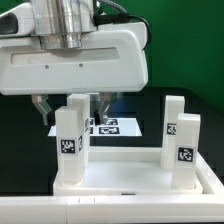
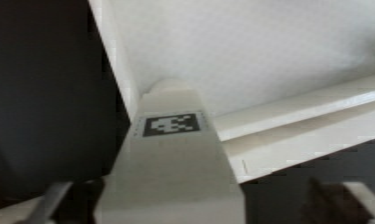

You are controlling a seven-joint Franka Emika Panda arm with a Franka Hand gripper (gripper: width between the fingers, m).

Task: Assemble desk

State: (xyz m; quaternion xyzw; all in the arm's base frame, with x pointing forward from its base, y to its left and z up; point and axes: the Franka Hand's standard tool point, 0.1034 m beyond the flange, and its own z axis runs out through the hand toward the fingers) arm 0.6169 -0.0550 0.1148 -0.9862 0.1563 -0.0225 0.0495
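The white tabletop [image 1: 130,180] lies rim-up at the front. Two white tagged legs stand upright in their corners on the exterior view's left. Two more tagged legs [image 1: 175,118] [image 1: 186,142] stand at the corners on the exterior view's right. My gripper [image 1: 70,108] is open just above one of the left legs, with a finger on each side of the leg's top. In the wrist view the leg [image 2: 166,130] runs up between the fingers [image 2: 52,200], with a clear gap only on its right side. The tabletop's floor [image 2: 255,50] and rim [image 2: 317,110] lie beyond it. My gripper [image 2: 198,200] holds nothing.
The marker board [image 1: 112,127] lies flat on the dark table behind the tabletop. A green wall backs the scene.
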